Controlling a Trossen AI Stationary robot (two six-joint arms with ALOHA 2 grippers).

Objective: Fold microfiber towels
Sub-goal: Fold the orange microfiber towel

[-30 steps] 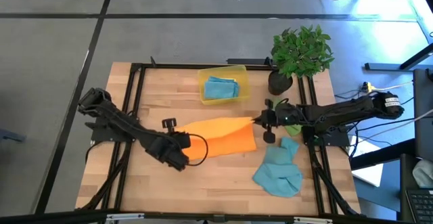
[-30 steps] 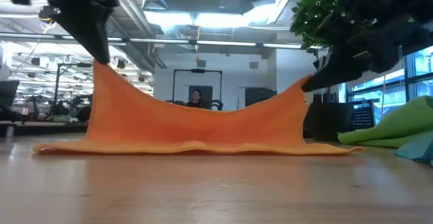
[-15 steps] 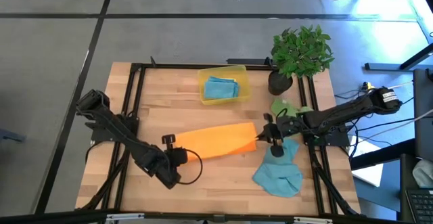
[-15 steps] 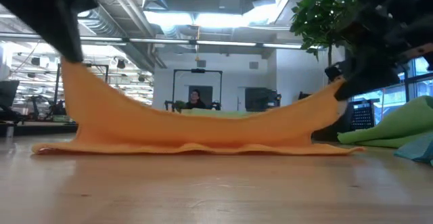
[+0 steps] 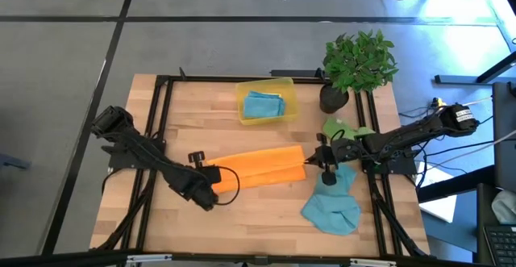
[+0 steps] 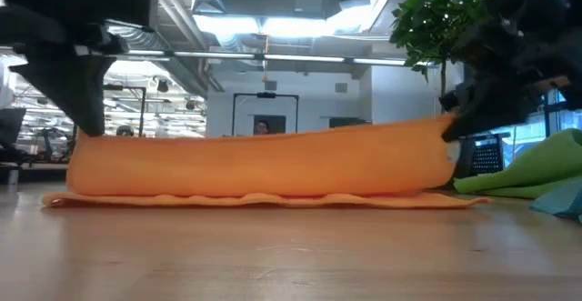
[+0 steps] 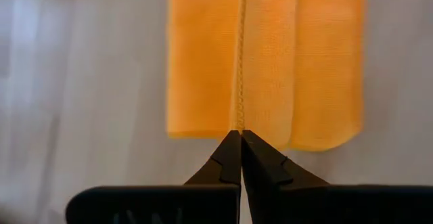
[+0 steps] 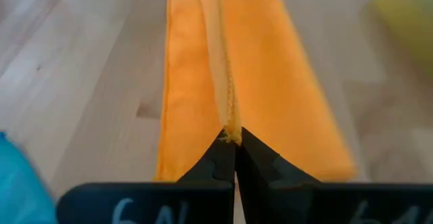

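1. Across the middle of the wooden table [image 5: 266,210], the orange towel [image 5: 258,166] is stretched out as a long narrow band, doubled over on itself, with a stitched hem seen running down its length in both wrist views.
2. At one end, the left gripper [image 5: 211,173] is clamped fully shut on the towel's edge; at the other, the right gripper [image 5: 311,160] is pinched just as tight on the opposite edge. From table level the upper fold is seen held up off the wood between the two, pretty much taut, while the lower layer is spread flat on the surface.
3. A teal-blue towel [image 5: 332,202] is left crumpled on the right side of the table, near the right arm, and a second teal-blue one [image 5: 264,106] is seen lying inside the yellow bin [image 5: 288,85] at the back.
4. A bit of green towel [image 5: 337,127] is glimpsed beside the potted plant [image 5: 359,61], mostly covered by the right arm, so its shape can't really be made out.
5. How many layers the orange fold has can't be told for sure, and the exact grip points are hidden by the dark fingertips in the high view.
6. Backgrounds are blurred in both wrist views, and the low view's corners are blocked by the arms.
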